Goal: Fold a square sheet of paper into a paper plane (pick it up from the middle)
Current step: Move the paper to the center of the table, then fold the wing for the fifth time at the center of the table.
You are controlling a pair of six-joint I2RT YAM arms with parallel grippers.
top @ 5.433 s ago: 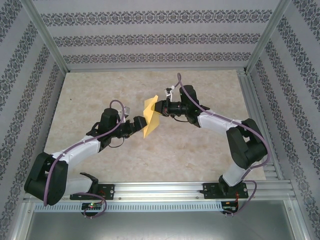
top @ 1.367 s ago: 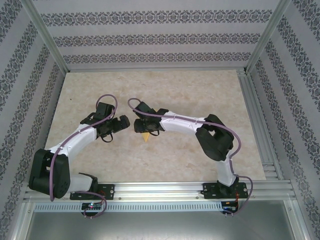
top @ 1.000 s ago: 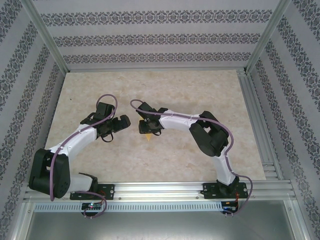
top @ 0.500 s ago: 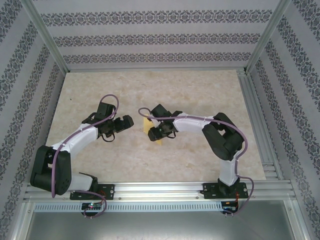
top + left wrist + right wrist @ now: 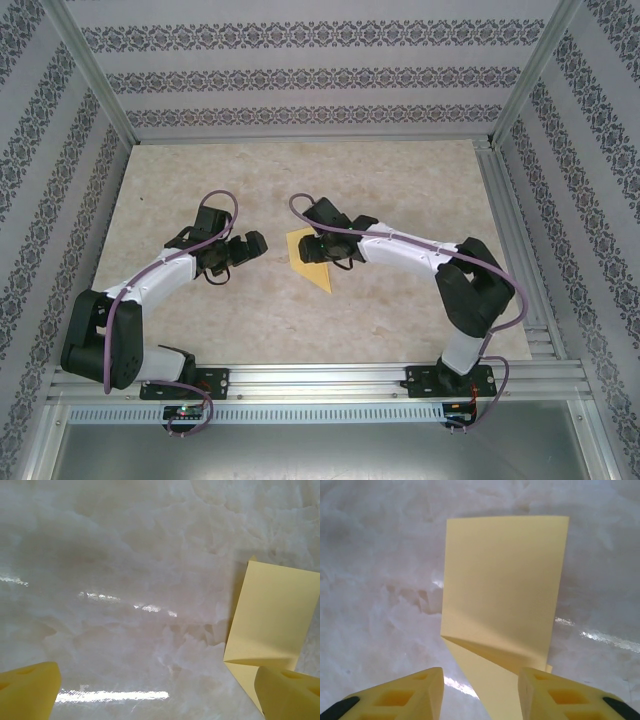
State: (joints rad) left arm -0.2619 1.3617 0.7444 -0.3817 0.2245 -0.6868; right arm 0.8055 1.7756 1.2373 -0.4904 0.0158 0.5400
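Freed since a second ago, the paper plane (image 5: 298, 250) lies flat mid-worktop (image 5: 400, 190) — right end effector (image 5: 480, 675) and left end effector (image 5: 157, 672) gape empty; the right wrist view reveals its crease.

I work in a lab test cell, not a home: a marble-look table (image 5: 400, 180) boxed in by aluminium posts (image 5: 95, 75) and patterned panels (image 5: 300, 80). My left arm (image 5: 150, 285) and right arm (image 5: 420, 255) are bolted to a slotted rail (image 5: 320, 378) at its near edge, with cables (image 5: 220, 194) looping off them.
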